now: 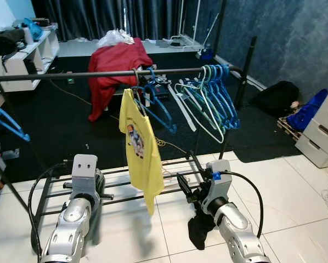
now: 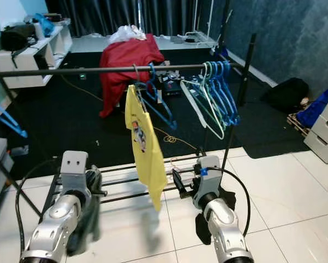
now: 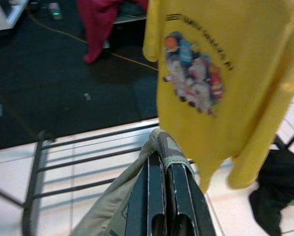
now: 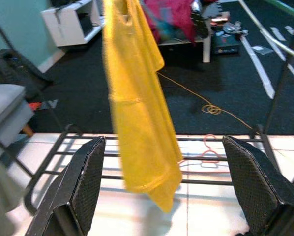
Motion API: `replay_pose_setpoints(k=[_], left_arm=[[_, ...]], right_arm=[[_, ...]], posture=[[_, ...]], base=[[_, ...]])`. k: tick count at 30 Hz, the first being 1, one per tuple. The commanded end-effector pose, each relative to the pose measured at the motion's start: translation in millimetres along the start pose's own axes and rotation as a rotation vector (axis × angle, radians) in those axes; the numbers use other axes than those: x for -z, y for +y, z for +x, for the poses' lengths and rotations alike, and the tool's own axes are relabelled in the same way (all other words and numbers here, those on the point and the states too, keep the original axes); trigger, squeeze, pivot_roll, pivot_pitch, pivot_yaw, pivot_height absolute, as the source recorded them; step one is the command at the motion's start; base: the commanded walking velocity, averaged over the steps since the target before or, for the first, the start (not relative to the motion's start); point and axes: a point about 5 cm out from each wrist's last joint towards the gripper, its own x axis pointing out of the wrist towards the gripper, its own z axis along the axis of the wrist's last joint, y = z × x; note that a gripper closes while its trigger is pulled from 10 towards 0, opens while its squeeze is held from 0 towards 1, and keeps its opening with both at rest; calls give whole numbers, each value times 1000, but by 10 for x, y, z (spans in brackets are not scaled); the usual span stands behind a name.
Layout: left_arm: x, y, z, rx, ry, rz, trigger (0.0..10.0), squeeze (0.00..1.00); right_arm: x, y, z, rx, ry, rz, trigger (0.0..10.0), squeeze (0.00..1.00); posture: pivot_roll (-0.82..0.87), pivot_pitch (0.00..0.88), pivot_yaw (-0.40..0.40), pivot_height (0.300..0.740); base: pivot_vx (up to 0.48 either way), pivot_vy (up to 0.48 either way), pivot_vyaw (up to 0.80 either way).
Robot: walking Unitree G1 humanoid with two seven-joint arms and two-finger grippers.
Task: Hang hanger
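Note:
A yellow T-shirt (image 1: 139, 148) with a printed picture hangs on a hanger from the black rail (image 1: 71, 75) of a clothes rack. Beside it on the rail hang blue hangers (image 1: 158, 107), and further right several teal, blue and white hangers (image 1: 213, 98). My left gripper (image 3: 164, 157) is low in front of the rack, left of the shirt, shut on an olive cloth (image 3: 112, 196) that drapes over its fingers. My right gripper (image 4: 164, 142) is open just right of the shirt's hem, its fingers (image 4: 85, 182) wide apart and holding nothing.
The rack's low bars (image 1: 125, 186) run across the white tiles. A black garment (image 1: 199, 230) lies under my right arm. Behind the rack are a red cloth (image 1: 117, 63), a white shelf (image 1: 21, 60), a black bag (image 1: 276, 96) and white drawers (image 1: 323, 137).

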Motion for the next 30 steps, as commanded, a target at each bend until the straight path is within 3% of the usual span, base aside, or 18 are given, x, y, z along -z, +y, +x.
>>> replay_pose_setpoints(k=[1, 23, 30], left_arm=[[13, -27, 4, 9, -3, 7, 10000, 0], [13, -46, 15, 26, -19, 7, 10000, 0], [4, -53, 21, 35, -28, 8, 10000, 0]], right_arm=[[-2, -10, -1, 12, 5, 15, 10000, 0], [3, 11, -14, 1, 10, 16, 10000, 0], [9, 17, -15, -1, 12, 15, 10000, 0]], posture=[[-81, 42, -28, 735], [-79, 40, -27, 735], [-79, 28, -29, 735]], base=[[0, 0, 0], [0, 0, 0], [0, 353, 0]])
